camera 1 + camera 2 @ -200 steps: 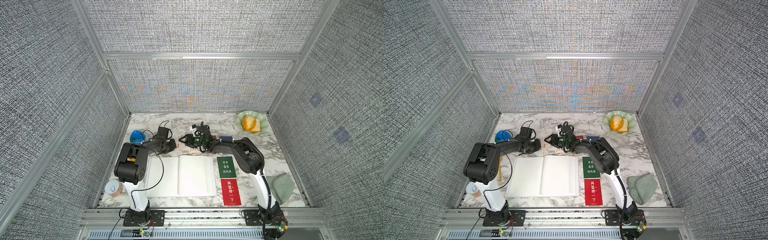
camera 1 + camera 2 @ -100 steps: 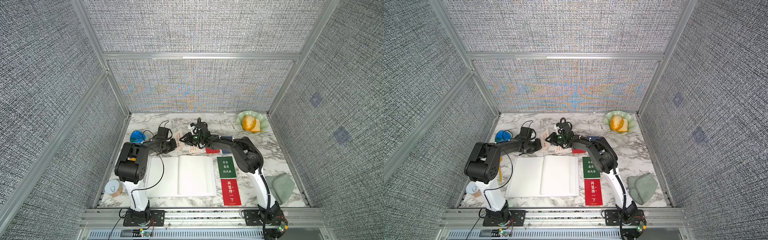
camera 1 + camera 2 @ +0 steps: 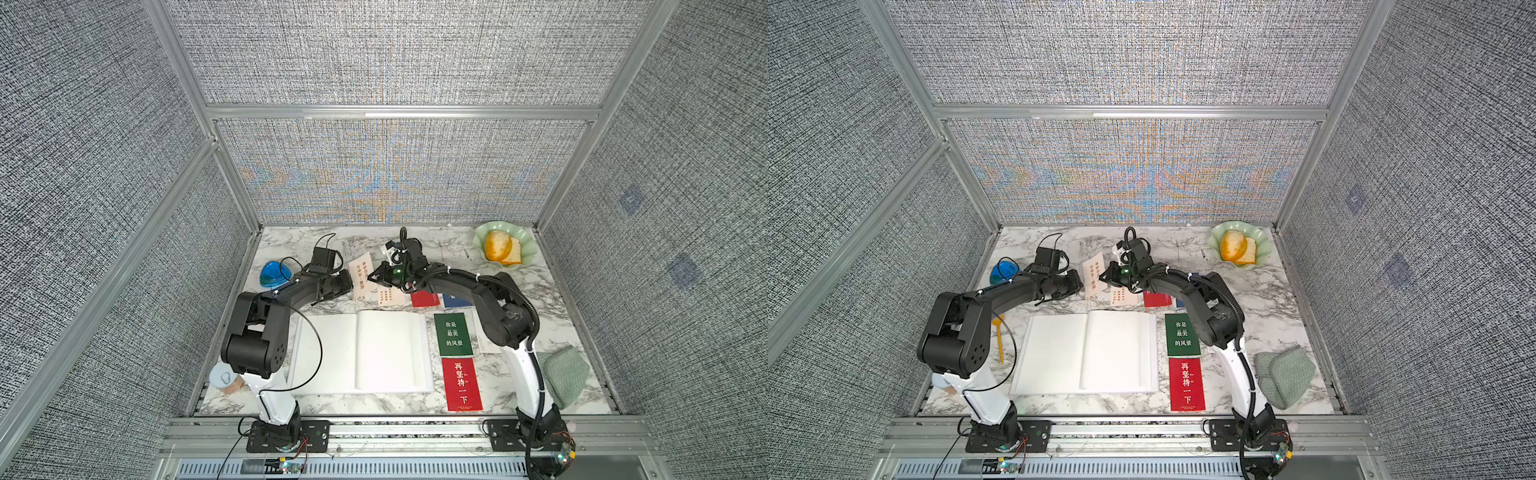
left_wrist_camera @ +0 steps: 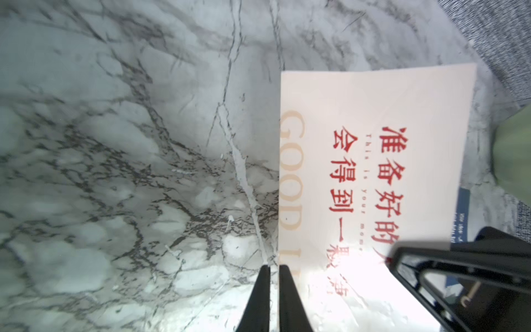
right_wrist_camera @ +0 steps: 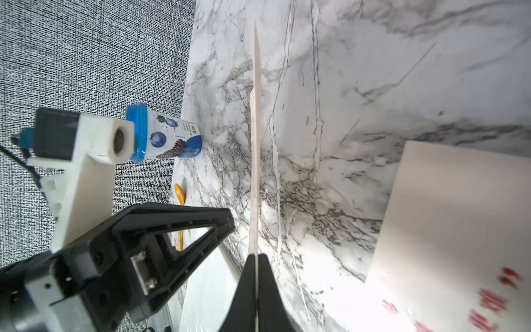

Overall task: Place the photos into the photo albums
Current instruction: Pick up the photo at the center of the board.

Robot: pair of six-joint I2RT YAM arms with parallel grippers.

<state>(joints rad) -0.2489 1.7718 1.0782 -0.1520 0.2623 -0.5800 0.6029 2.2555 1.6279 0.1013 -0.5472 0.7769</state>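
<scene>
**Top views**
- Photo album (image 3: 365, 353): open, white pages up, at the near centre of the marble table (image 3: 511, 291); seen in both top views.
- Raised card (image 3: 360, 272): cream with red characters, stood on edge and tilted, just beyond the album's far edge.
- Left gripper (image 3: 351, 281): set at the raised card's left side.
- Right gripper (image 3: 370, 277): set at its right side. Neither gripper's jaws can be read from here.
- Second cream card (image 3: 390, 297): flat, just right of the raised card.
- Red card (image 3: 424, 298) and blue card (image 3: 455, 300): flat, further right, the blue one partly covered by the right arm.
- Green card (image 3: 454, 334): flat, just right of the album.
- Second red card (image 3: 462, 384): flat, on the near side of the green card.
- Green bowl (image 3: 527, 247): far right corner, food inside.
- Green cloth (image 3: 563, 374): near right.
- Blue container (image 3: 272, 274): far left.

**Left wrist view**
- Raised card (image 4: 373, 161): shown by its face, with "GOOD" in pale gold along one edge.
- Left gripper's fingers (image 4: 287, 290): nearly together, with a thin slit between them. The card's edge runs down to that slit. Whether the card is pinched there cannot be told.

**Right wrist view**
- Raised card (image 5: 255, 143): seen edge-on, clamped between the right gripper's (image 5: 255, 266) jaws, which are closed upon it.
- Yellow spoon (image 5: 179, 195): lying beyond the left gripper.
</scene>
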